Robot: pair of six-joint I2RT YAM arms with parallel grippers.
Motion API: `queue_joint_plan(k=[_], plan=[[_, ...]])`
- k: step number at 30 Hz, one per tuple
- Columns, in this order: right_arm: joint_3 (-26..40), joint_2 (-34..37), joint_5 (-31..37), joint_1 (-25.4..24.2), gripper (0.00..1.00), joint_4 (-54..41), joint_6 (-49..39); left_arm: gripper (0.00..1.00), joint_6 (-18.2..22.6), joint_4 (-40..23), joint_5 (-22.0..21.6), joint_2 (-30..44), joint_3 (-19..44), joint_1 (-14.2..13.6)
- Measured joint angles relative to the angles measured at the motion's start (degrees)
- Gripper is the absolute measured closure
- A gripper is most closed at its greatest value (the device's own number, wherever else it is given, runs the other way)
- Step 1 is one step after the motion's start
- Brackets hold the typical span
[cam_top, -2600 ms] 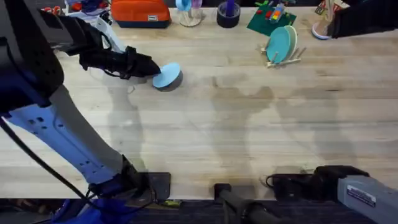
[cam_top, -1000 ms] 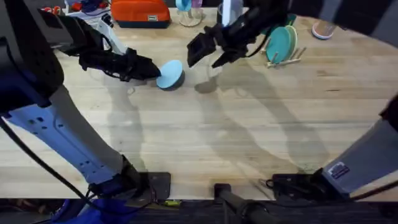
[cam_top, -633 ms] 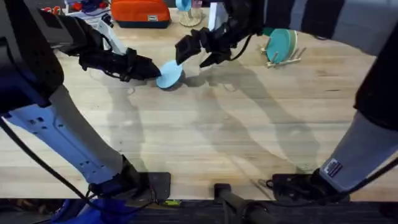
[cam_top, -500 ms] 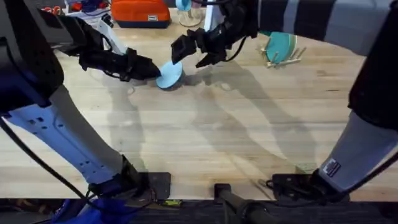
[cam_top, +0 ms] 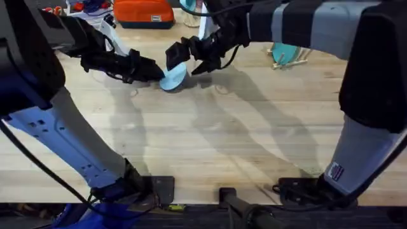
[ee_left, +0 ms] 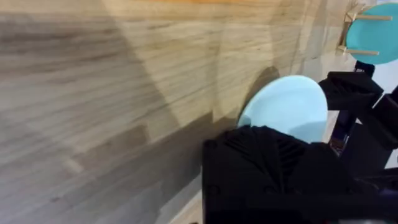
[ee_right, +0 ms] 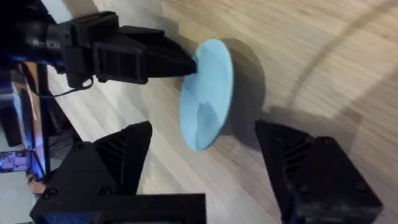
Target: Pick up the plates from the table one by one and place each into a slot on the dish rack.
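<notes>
Light-wood planks of the bench (cam_top: 210, 146) carry a small round pale sky-blue plate (cam_top: 173, 74), which is seen toward the far left of the surface, tipped up on edge rather than lying flat, with its lower rim resting on the wood. The plate is pinched at its left rim by the black fingers of the left gripper (cam_top: 155, 70), which is reached in from the left side; in the left wrist view the same plate (ee_left: 287, 111) is seen just past the black finger block, and in the right wrist view the left gripper (ee_right: 186, 65) is seen closed on the plate's (ee_right: 206, 93) edge. The right gripper (cam_top: 188, 56) is brought in from the far right side, its black fingers spread wide apart with the plate's upper right edge lying between them; whether either finger is touching the plate cannot be told. In the right wrist view the two black fingers (ee_right: 314, 177) are seen well apart, with the tilted plate in the gap beyond them. A small light-wood dish rack of thin upright dowels (cam_top: 294, 58) is stood at the far right of the bench, well apart from the held plate, and a darker teal round plate (cam_top: 286, 49) is held on edge in it, partly hidden by the right arm.
</notes>
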Motion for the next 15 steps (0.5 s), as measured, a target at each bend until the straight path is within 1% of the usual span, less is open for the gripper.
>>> queue_joint_plan(k=[7,13,15], plan=[[0.0,0.2,0.0,0.5,0.008,3.4,3.4,0.960,0.0,0.0,0.0,0.0,0.0,0.0],[0.1,3.5,-0.1,0.8,0.008,4.1,7.3,0.960,0.0,0.0,0.0,0.0,0.0,0.0],[0.4,3.6,-0.1,0.8,0.008,4.6,8.3,0.960,0.0,0.0,0.0,0.0,0.0,0.0]])
